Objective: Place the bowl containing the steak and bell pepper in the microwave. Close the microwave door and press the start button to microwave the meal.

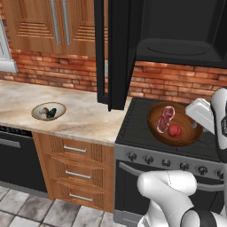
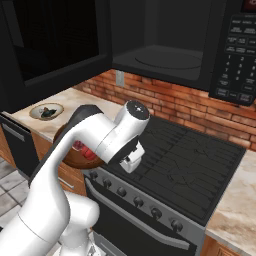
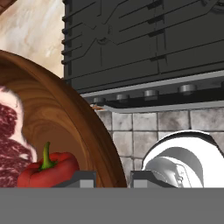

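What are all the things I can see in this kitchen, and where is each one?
bowl: one, dark-brown wood, raised over the stove, its rim between the gripper's fingertips
steak: one, pink-red, inside the bowl
bell pepper: one, red, inside the bowl beside the steak
microwave: one, black, mounted above the stove, cavity open
microwave door: one, black, swung open to the left
stove: one, black, below the microwave, knobs along its front
dish: one, cream, on the counter left of the stove
drawers: three, wooden, under the counter
gripper: one, dark fingertips, shut on the bowl's rim
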Robot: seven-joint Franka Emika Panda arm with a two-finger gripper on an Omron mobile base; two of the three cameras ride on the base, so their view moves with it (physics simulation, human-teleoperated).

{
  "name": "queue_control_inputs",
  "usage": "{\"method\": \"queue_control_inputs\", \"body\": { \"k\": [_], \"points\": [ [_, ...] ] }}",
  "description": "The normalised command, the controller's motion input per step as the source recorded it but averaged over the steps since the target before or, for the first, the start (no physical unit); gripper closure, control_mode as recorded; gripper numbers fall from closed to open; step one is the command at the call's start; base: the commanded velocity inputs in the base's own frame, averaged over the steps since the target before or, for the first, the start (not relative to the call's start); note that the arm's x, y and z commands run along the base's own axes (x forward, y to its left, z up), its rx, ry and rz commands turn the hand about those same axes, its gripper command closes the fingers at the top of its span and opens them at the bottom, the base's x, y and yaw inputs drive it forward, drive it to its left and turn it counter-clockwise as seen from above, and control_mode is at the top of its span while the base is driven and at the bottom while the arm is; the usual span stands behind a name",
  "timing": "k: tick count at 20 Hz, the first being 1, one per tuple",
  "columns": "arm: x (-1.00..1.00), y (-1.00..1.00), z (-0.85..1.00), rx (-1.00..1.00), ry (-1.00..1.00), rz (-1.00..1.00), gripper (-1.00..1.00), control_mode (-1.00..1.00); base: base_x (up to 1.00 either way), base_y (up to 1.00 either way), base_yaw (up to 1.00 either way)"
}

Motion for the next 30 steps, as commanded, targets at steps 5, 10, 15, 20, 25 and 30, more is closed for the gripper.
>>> {"method": "queue_control_inputs", "body": {
  "k": [5,10,15,20,25,30],
  "points": [
    [0.0,-0.16,0.2,0.04,0.0,-0.01,1.0,-1.0,0.0,0.0,0.0],
    [0.0,-0.14,0.49,0.01,0.0,-0.15,1.0,-1.0,0.0,0.0,0.0],
    [0.0,-0.22,0.33,0.0,-0.1,-0.25,1.0,-1.0,0.0,0.0,0.0],
    [0.01,-0.11,0.36,0.0,-0.19,-0.24,1.0,-1.0,0.0,0.0,0.0],
    [0.19,0.0,0.57,0.0,-0.14,-0.26,1.0,-1.0,0.0,0.0,0.0],
    [0.19,-0.29,0.7,0.0,0.0,-0.19,1.0,-1.0,0.0,0.0,0.0]
  ]
}}
